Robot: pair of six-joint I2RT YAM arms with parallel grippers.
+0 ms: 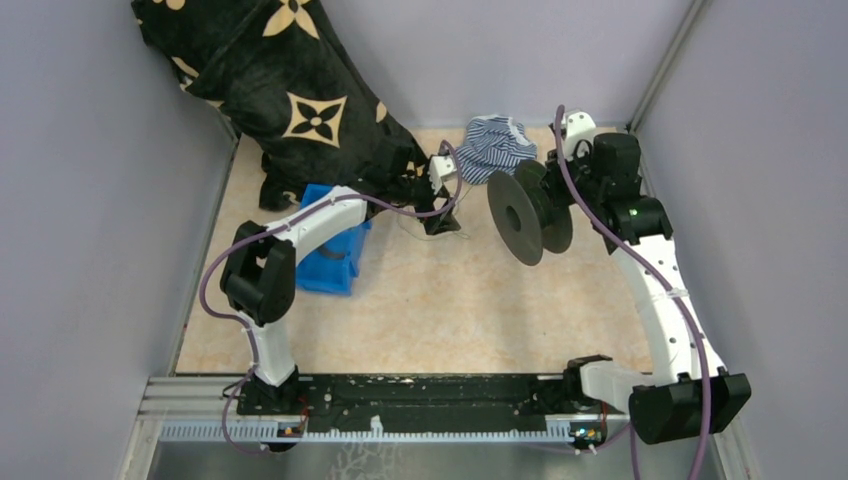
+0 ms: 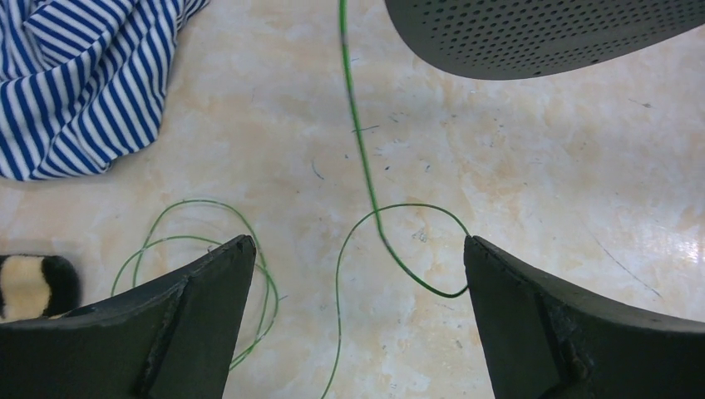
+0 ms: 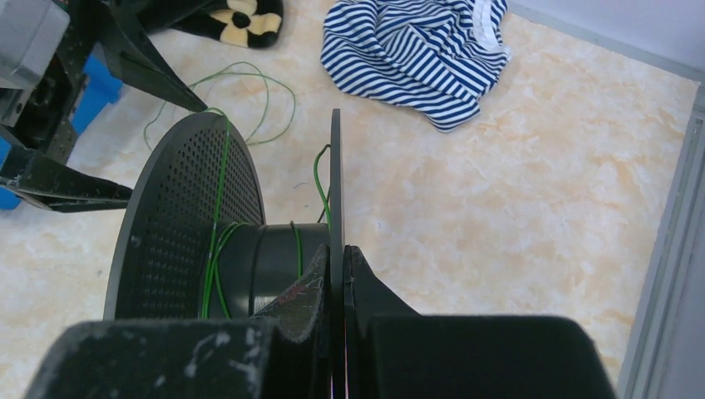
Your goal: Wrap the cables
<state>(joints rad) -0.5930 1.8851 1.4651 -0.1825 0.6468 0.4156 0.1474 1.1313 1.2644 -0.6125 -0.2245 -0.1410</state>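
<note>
Cables (image 2: 357, 133) lie loose among striped shirt (image 2: 83, 83), flowered blanket (image 1: 290, 90) and black spool (image 3: 179, 224).

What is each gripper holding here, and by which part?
Right gripper pinches the black spool by one flange's rim. Left gripper is open, holding nothing.

Top camera: high behind arm bases (image 1: 268, 385), looks down over whole tabletop (image 1: 450, 310). Left wrist: close, faces down past own fingers (image 2: 191, 324). Right wrist: close, along spool (image 3: 183, 216). All share striped cloth (image 3: 416, 50), spool.
</note>
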